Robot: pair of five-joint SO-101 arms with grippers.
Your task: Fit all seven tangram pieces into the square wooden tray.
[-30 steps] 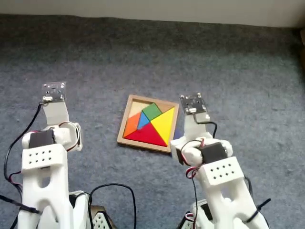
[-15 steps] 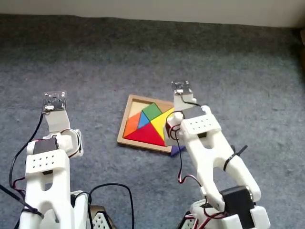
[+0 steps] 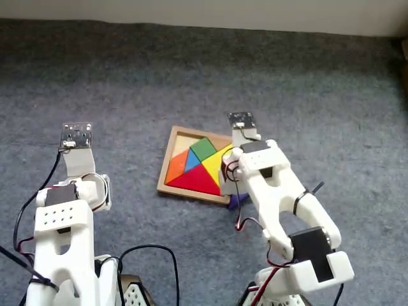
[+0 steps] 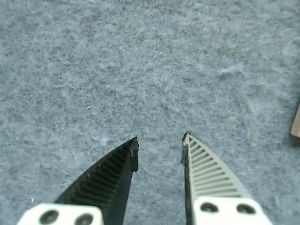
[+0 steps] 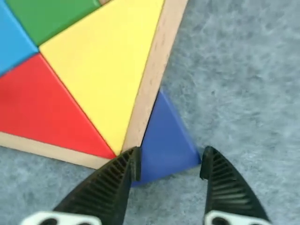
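The square wooden tray (image 3: 171, 143) lies mid-carpet holding red (image 3: 194, 180), yellow (image 3: 217, 163), green (image 3: 203, 148), blue (image 3: 191, 159) and orange (image 3: 175, 168) pieces. A dark blue triangle (image 5: 165, 139) lies on the carpet against the tray's frame (image 5: 154, 70), partly peeking out under the right arm (image 3: 237, 200). My right gripper (image 5: 169, 161) is open, its fingers straddling that triangle without closing on it. My left gripper (image 4: 160, 145) is open over bare carpet, left of the tray (image 4: 296, 124).
Grey carpet (image 3: 319, 95) surrounds the tray on all sides. A pale wall edge (image 3: 204, 13) runs along the far side. Cables (image 3: 146, 255) hang near the arm bases.
The right arm has swung forward and lowered beside the tray's right edge, bringing its gripper down around the dark blue triangle. The left arm has shifted slightly.
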